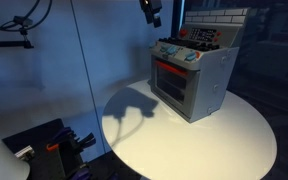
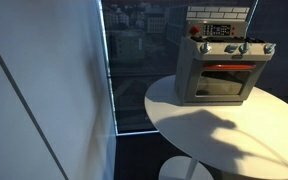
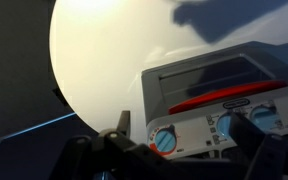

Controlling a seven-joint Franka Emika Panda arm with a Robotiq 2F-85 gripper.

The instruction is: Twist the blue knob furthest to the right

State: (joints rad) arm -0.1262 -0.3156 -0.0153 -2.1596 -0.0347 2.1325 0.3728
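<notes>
A grey toy oven (image 1: 194,80) (image 2: 219,70) stands on a round white table. A row of blue knobs runs along its front top panel. In an exterior view the knob at the right end of the row (image 2: 267,47) is visible. My gripper (image 1: 150,12) hangs above the oven, apart from it. In the wrist view the gripper (image 3: 184,140) is open and empty, with its dark fingers spread over the knob panel. A blue knob with a red ring (image 3: 164,141) lies between the fingers, and another blue knob (image 3: 227,125) sits by the right finger.
The round white table (image 1: 214,140) (image 2: 214,125) ends close around the oven. The oven has a red door handle (image 3: 219,100) and a red button (image 2: 194,30) on its back panel. A glass wall (image 2: 134,50) stands behind. Dark equipment (image 1: 44,145) sits low beside the table.
</notes>
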